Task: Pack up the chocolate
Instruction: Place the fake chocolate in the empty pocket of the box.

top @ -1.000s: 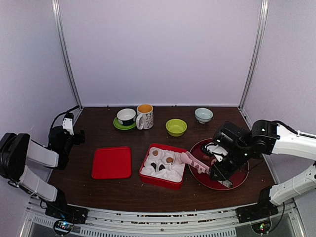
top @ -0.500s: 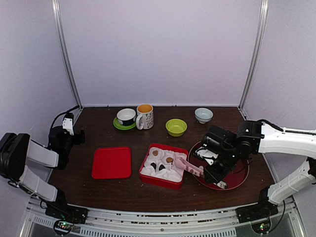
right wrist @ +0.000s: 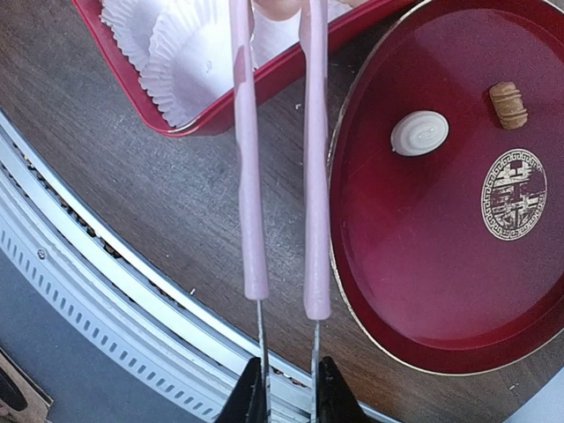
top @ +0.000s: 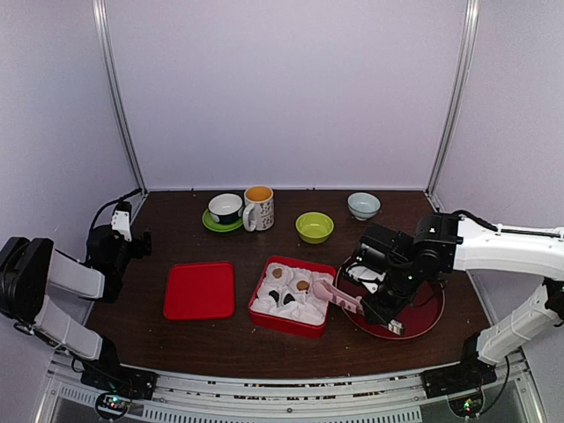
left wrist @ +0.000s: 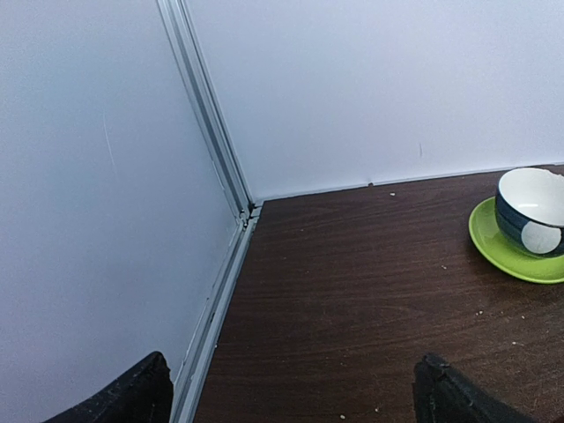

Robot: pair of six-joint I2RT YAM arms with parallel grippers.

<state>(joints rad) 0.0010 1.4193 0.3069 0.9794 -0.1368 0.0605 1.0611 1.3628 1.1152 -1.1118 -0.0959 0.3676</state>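
Note:
My right gripper point(top: 381, 308) point(right wrist: 288, 397) is shut on the metal ends of the pink tongs point(top: 338, 296) point(right wrist: 307, 167). The tongs reach left over the right rim of the red box point(top: 262, 319) point(right wrist: 132, 104), which is lined with white paper cups. A small pale piece shows between the tongs' tips at the top edge of the right wrist view. In the box lie tan chocolates point(top: 302, 285) and dark ones. On the round red plate point(top: 423, 324) point(right wrist: 414, 264) rest a white oval chocolate point(right wrist: 419, 133) and a tan one point(right wrist: 508, 103). My left gripper point(top: 132, 240) point(left wrist: 291, 397) stands open and empty by the left wall.
A flat red lid point(top: 200, 290) lies left of the box. Along the back stand a blue cup on a green saucer point(top: 226, 210) point(left wrist: 529, 220), a patterned mug point(top: 259, 207), a green bowl point(top: 315, 227) and a pale blue bowl point(top: 363, 205). The table's metal front rail point(right wrist: 106, 282) runs just under the tongs.
The right arm has moved slightly left with the tongs, keeping their tips over the box's right side. The left arm has not moved.

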